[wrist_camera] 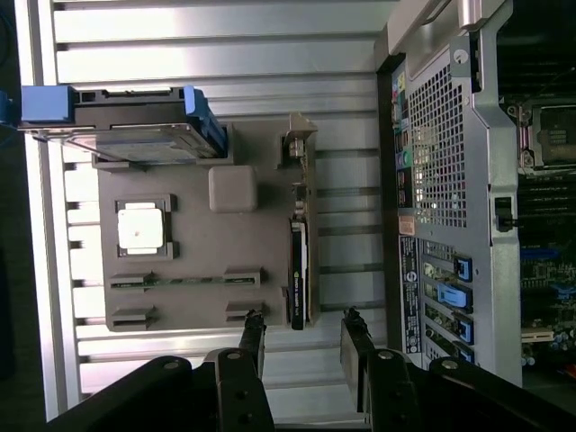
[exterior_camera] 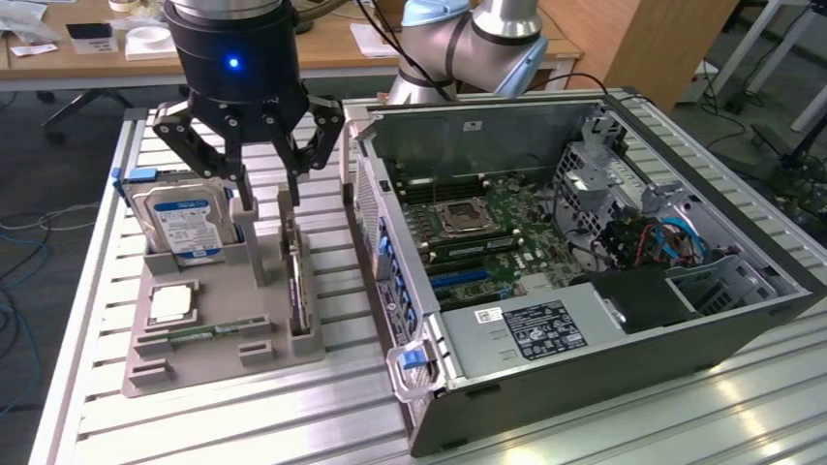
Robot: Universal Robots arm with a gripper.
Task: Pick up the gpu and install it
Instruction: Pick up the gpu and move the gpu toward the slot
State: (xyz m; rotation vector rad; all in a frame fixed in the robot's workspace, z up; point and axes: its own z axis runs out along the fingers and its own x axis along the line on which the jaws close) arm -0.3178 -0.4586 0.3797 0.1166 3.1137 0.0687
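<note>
The gpu (exterior_camera: 296, 289) stands on edge in a slot along the side of the grey holder (exterior_camera: 239, 325) nearest the computer case. From the wrist camera the gpu (wrist_camera: 299, 261) is a thin dark strip with a green edge. My gripper (exterior_camera: 267, 194) hangs above the holder's nearer part, over the gpu's nearer part, and is not touching it. Its fingers are open with nothing between them. In the wrist view the gripper (wrist_camera: 302, 319) straddles the line of the gpu, whose end lies just beyond the fingertips (wrist_camera: 255, 324).
The holder also carries an upright hard drive (exterior_camera: 188, 221), a processor (exterior_camera: 172, 303) and a memory stick (exterior_camera: 207, 332). The open computer case (exterior_camera: 723, 320) lies at the exterior view's right, motherboard (exterior_camera: 485, 228) exposed, its rear panel (wrist_camera: 432, 180) close to the gpu. A slotted aluminium table (exterior_camera: 259, 417) bears everything.
</note>
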